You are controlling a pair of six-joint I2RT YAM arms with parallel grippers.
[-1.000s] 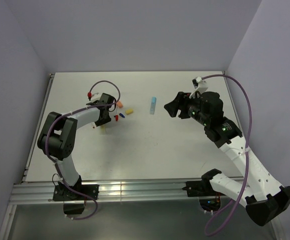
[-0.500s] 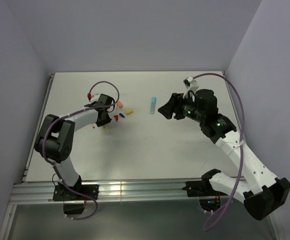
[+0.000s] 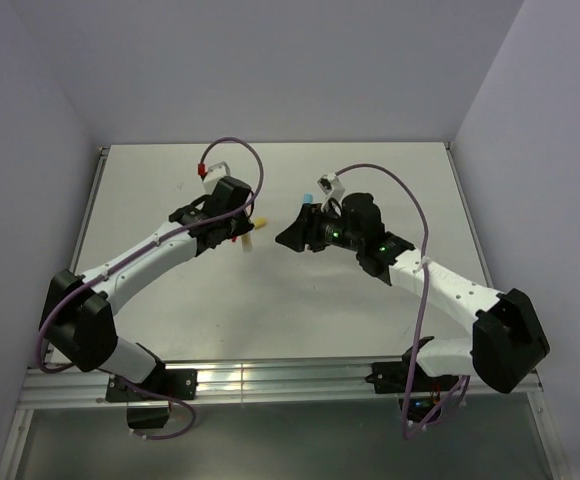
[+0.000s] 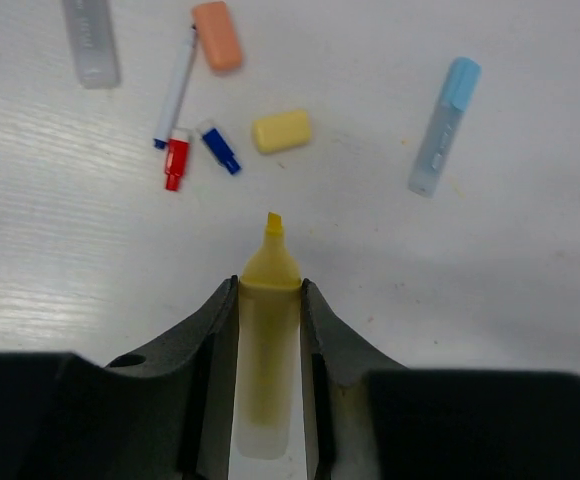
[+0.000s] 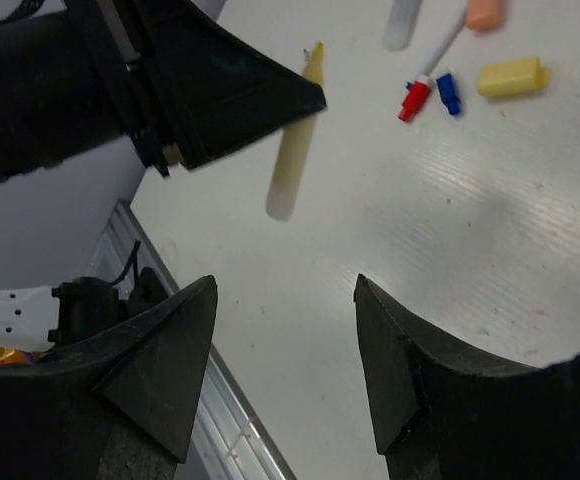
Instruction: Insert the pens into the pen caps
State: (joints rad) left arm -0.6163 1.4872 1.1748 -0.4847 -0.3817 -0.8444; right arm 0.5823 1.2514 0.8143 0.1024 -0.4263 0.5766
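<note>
Left wrist view, read from the lower edge upward. The left tool (image 4: 270,300) is clamped on the yellow pen (image 4: 269,265), one finger on each side of the barrel, and holds it clear of the surface (image 4: 490,290) with the bare chisel tip pointing up the frame. Just beyond the tip, and apart from it, the yellow cap (image 4: 281,131) lies loose, with the dark blue cap (image 4: 220,148) and the red cap (image 4: 175,163) to its left. Farther up lie a thin white pen (image 4: 177,85), the orange cap (image 4: 217,36) and, at the upper left, a clear barrel (image 4: 90,40), none of them joined. At the right, a pale pen with a light blue cap (image 4: 440,125) appears to be already assembled. In the right wrist view, the right tool (image 5: 282,290) stands with its jaws apart and holds nothing, facing the raised pen. By this evidence one pairing is likely done; the yellow one is in hand, and the others remain.
</note>
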